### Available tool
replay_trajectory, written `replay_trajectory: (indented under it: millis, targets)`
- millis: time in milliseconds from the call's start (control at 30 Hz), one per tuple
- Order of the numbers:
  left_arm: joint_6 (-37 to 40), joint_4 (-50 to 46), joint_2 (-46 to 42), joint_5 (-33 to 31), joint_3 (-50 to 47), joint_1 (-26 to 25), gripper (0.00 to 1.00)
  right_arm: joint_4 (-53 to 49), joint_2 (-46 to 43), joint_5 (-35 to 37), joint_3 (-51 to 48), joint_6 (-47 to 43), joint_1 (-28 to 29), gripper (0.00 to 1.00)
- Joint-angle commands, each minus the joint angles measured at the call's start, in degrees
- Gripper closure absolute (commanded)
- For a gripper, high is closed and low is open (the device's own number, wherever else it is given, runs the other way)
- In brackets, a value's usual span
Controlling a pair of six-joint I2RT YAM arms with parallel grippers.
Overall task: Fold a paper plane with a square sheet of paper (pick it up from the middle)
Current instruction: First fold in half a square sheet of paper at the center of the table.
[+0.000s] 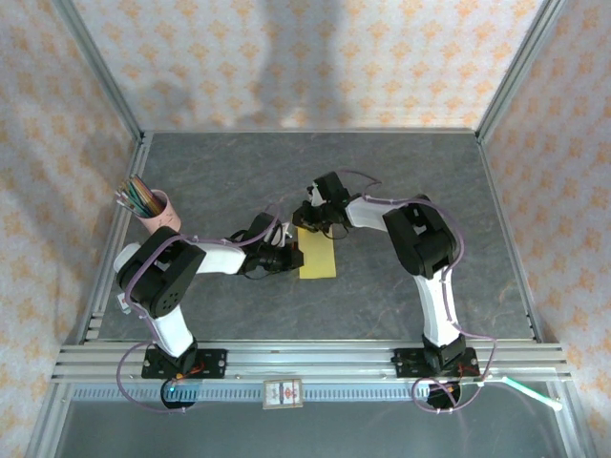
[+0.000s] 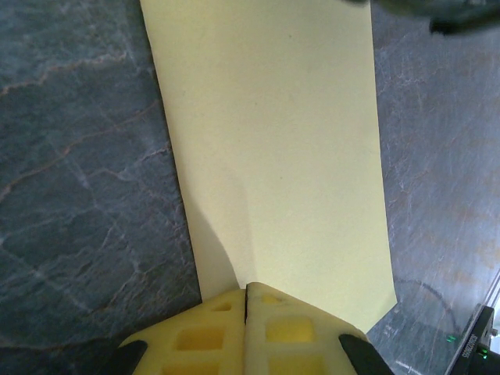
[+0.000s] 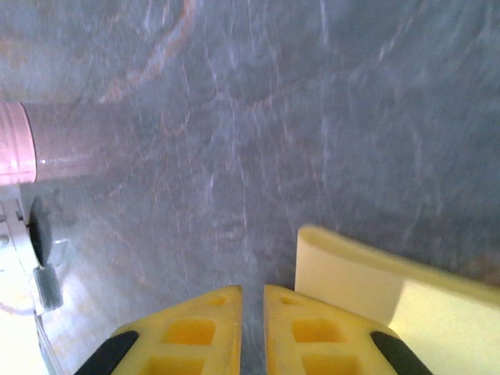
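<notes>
sheet of paper (image 1: 317,253): yellow, folded to a narrow rectangle, flat mid-table (image 1: 430,172) | left gripper (image 2: 246,293): clenched at its edge | right gripper (image 3: 251,293): slightly parted, empty, beside paper

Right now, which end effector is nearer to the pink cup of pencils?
Left, narrowly. The left end effector sits at the left edge of the yellow paper, the side facing the pink cup; the right end effector is at the paper's far edge, farther from the cup.
</notes>
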Motion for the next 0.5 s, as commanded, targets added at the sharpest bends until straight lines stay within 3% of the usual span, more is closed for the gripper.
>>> replay_trajectory:
  millis: [0,300,467]
  targets:
    - [3.9,-15.4,6.2,-14.2,-3.6,0.5,1.00,-0.3,3.3,5.3,3.0,-2.1,-2.2,0.84]
    - [3.5,-14.4,5.4,-13.2,-3.0,0.5,1.00,-4.2,7.5,5.6,11.9,-3.4,-4.2,0.84]
    - [3.4,-14.1,4.4,-12.6,-2.2,0.6,1.00,-5.3,4.5,5.1,13.1,-4.8,-4.9,0.84]
